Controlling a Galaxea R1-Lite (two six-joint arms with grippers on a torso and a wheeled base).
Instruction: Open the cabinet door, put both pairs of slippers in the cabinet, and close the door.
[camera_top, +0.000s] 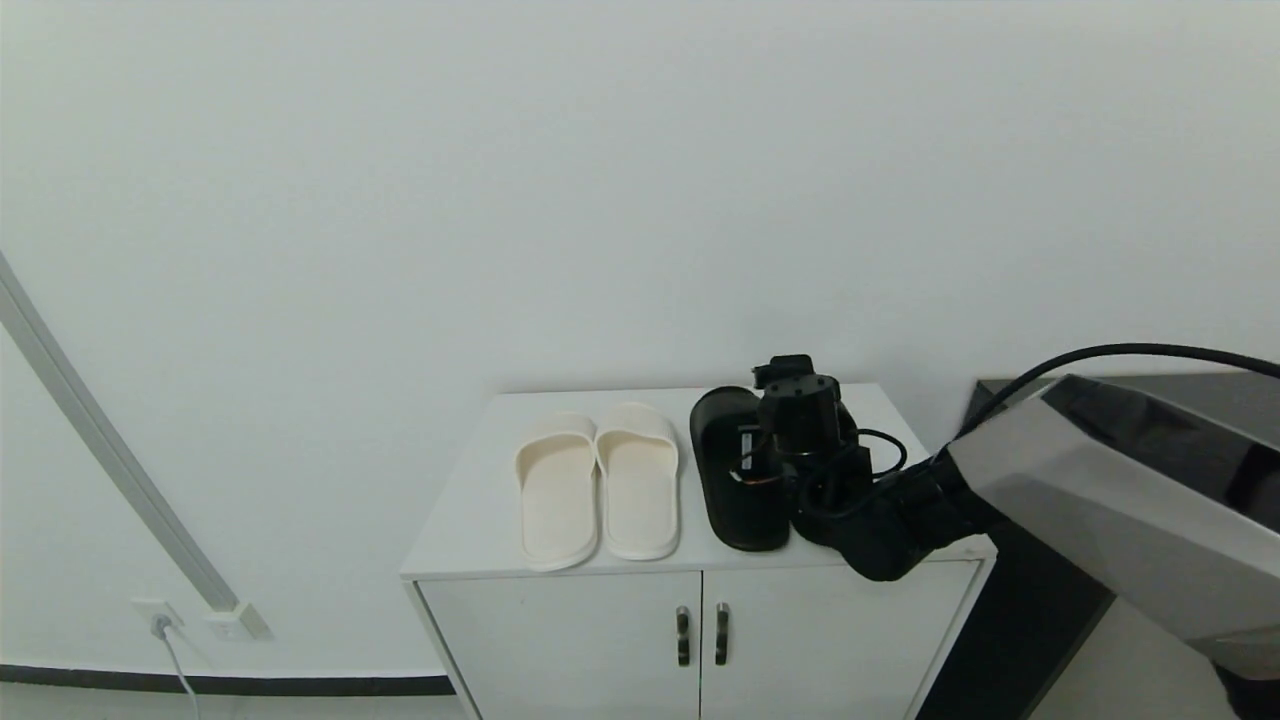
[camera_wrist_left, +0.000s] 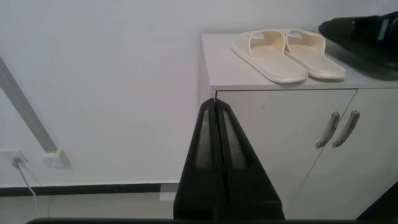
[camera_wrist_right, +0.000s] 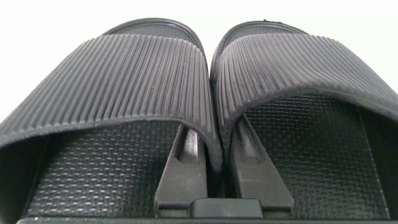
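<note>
— Black slippers (camera_top: 735, 480) stowed yet?
— No. My right gripper (camera_wrist_right: 217, 143) pinched their inner edges; white slippers (camera_top: 600, 480) sat just left of it, cabinet doors (camera_top: 570, 640) below were shut — left gripper (camera_wrist_left: 215, 124) closed, empty.

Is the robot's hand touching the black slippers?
Touching. The right wrist view shows the right gripper with fingers inside both black slippers, squeezing their inner walls together.
</note>
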